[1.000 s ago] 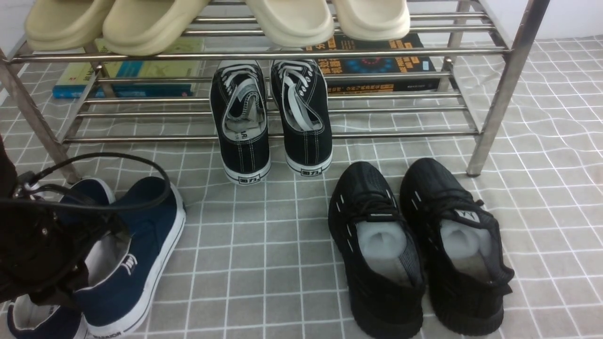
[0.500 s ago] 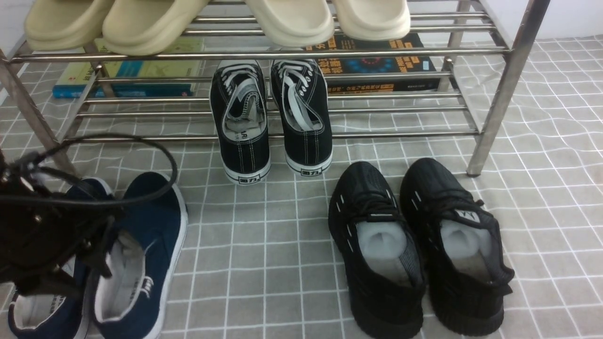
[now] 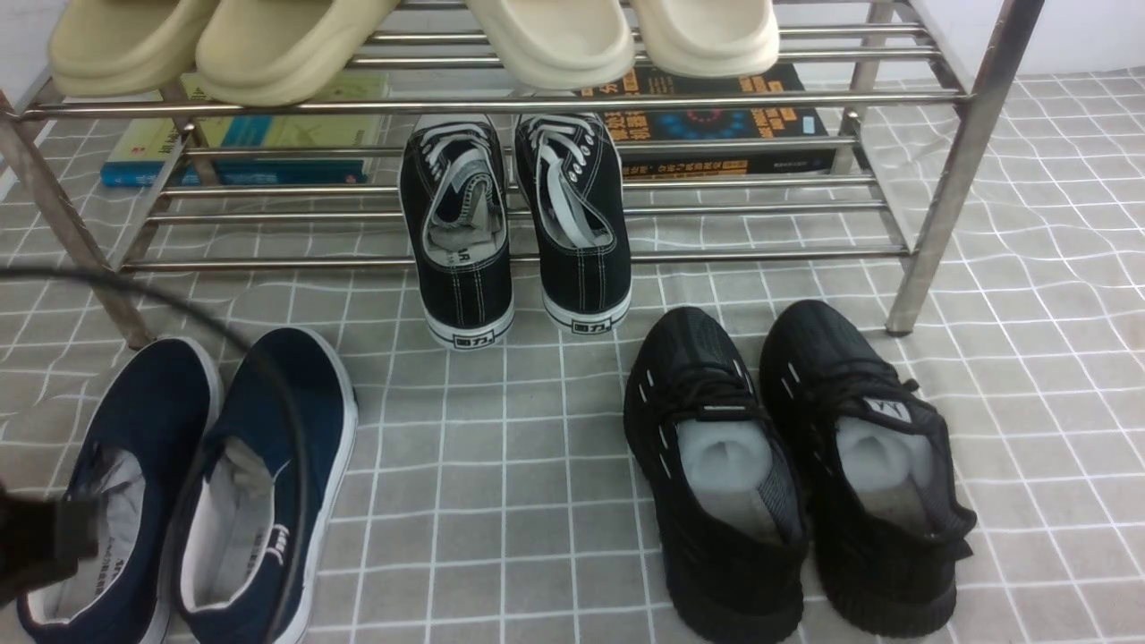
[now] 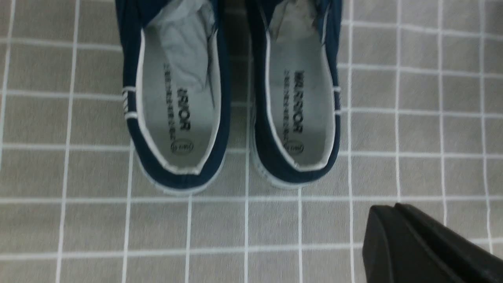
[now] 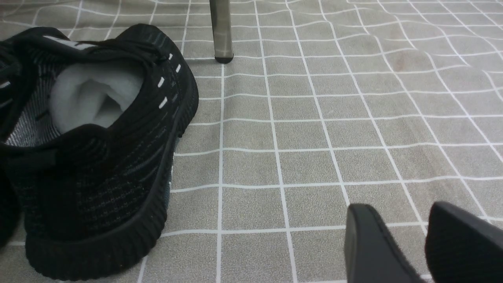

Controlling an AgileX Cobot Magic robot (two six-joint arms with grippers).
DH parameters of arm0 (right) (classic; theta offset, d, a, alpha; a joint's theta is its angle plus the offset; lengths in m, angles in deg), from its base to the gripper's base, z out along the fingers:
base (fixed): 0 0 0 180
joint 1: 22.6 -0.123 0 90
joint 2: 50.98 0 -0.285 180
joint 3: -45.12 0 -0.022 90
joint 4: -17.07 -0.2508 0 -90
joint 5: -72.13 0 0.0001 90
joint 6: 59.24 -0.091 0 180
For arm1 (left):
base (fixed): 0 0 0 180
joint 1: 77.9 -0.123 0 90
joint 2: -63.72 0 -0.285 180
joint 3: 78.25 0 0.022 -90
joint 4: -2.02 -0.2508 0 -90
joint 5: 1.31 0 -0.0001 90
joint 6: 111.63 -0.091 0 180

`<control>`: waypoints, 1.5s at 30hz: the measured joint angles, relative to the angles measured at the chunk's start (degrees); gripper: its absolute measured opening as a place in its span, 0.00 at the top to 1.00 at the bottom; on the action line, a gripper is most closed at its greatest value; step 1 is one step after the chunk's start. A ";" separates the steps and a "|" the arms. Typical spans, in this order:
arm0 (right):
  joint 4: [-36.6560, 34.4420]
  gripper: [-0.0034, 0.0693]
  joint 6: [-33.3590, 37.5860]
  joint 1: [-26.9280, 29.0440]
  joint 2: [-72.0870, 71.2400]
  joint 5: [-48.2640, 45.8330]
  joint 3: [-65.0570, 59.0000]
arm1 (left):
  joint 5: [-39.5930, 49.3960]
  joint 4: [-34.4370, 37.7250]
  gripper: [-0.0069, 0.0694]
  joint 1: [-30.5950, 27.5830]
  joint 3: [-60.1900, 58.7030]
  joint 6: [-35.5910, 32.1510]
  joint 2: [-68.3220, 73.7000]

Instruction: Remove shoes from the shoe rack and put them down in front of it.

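Retreating straight up and back keeps the left gripper (image 4: 397, 224) clear of the shoes (image 3: 161, 394), which sit side by side on the floor in front of the shoe rack (image 3: 501, 105), near its left leg; its jaws are shut. The right gripper (image 5: 397, 208) hovers empty, narrowly parted. Half a second ago the left arm covered the pair; now both lie uncovered

The floor (image 3: 501, 465) was covered by a grey cloth printed with a white grid and was wrinkled toward the far right. A pale wall (image 3: 1082, 36) was seen beyond.
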 joint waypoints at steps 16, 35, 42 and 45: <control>0.00 0.62 0.00 0.00 0.00 0.00 0.00 | -17.67 -1.15 0.90 0.00 -13.30 -0.04 -21.23; 0.00 0.62 0.00 0.00 0.00 0.00 0.00 | -35.32 -10.44 0.88 0.00 -37.33 -0.04 -35.66; 0.00 0.62 0.00 0.00 0.00 0.00 0.00 | -36.86 -11.75 0.87 0.00 -42.97 0.28 -38.74; 0.00 0.62 0.00 0.00 0.00 0.00 0.00 | -36.80 -12.24 0.86 0.00 -42.97 2.32 -38.74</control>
